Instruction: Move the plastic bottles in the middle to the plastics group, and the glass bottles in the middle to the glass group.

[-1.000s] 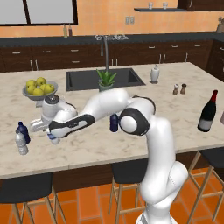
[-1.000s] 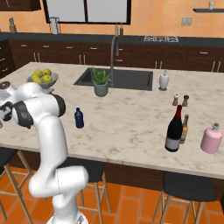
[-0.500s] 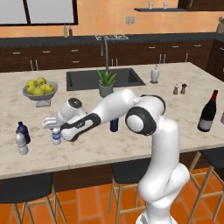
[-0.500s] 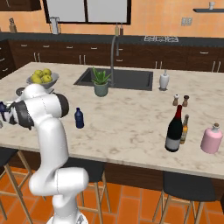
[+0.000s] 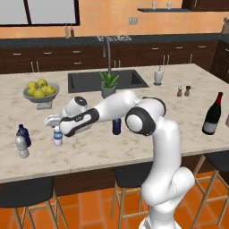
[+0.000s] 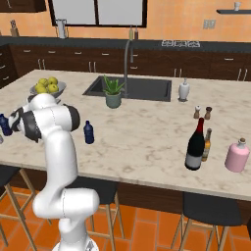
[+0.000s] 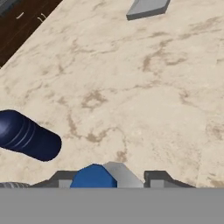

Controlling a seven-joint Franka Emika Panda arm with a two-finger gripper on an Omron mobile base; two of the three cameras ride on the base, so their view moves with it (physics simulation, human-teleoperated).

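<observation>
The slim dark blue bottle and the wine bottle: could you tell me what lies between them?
Bare marble between the slim dark blue bottle and the wine bottle, right base view.

A grey bowl of yellow lemons (image 5: 39,89) and a green potted plant (image 5: 108,85) are sitting on the marble tabletop (image 5: 152,125), with a pink jug (image 6: 237,155) standing near its right end.

Blue cap (image 7: 92,177) between finger tips (image 7: 59,178) at bottom edge (bottle body hidden). Squat blue bottle (image 7: 27,137) at left on marble counter (image 7: 131,87). Grey base (image 7: 147,8) at top.
</observation>
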